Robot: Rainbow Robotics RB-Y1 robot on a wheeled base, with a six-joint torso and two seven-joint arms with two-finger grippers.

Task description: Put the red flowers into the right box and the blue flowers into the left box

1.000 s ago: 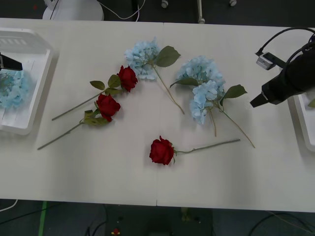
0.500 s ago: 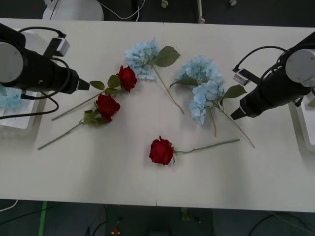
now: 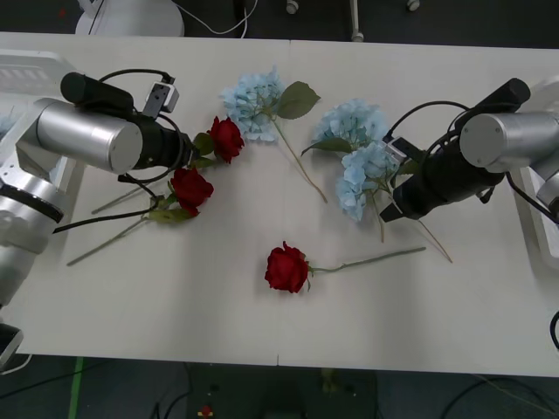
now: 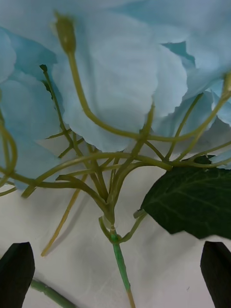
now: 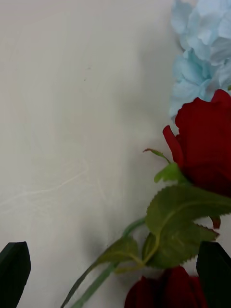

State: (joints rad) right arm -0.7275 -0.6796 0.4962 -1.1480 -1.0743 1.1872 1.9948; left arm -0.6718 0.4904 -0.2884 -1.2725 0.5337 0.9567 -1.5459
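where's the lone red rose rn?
Front view: the deep-red artificial rose lies alone at the table's centre-front, its stem pointing right, below the pale blue hydrangea heads and apart from both grippers.

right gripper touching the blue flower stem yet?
Apart. In the right wrist view the right gripper is open; both black fingers sit at the corners, with bare table between them and the blue flower's stem.
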